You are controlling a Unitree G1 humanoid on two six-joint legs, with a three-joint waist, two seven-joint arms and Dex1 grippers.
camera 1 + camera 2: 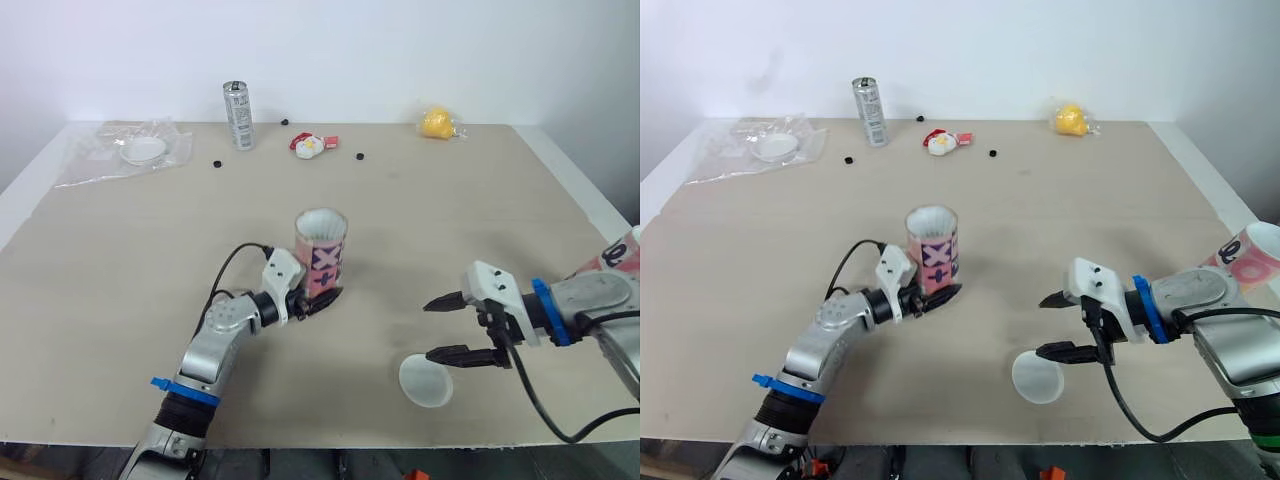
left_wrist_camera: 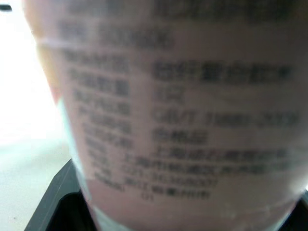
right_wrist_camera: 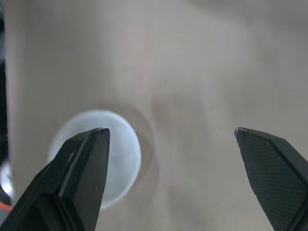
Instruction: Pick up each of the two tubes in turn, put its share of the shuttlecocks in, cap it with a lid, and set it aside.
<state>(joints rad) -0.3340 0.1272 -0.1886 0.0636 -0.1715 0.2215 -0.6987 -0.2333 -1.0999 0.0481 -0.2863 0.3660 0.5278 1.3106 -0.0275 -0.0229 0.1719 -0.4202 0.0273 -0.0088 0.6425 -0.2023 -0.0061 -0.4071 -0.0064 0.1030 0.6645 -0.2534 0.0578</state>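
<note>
Working over a beige table [image 1: 450, 200], clamping the left gripper [image 1: 322, 293] around the base of the upright pink tube [image 1: 321, 250] at mid-table, leaving a second tube [image 1: 618, 255] at the right edge, and holding the right gripper [image 1: 430, 330] spread wide just over the white lid [image 1: 425, 382] near the front edge.

Pink tube [image 1: 320, 253] with dark X-and-plus print stands upright mid-frame, top uncapped, white showing at the rim. Second tube [image 1: 1252, 256], pink and white with its closed white end visible, sits at the right edge, partly hidden, pose unclear. Round white lid [image 1: 425, 380] lies flat, lower right of centre.
</note>
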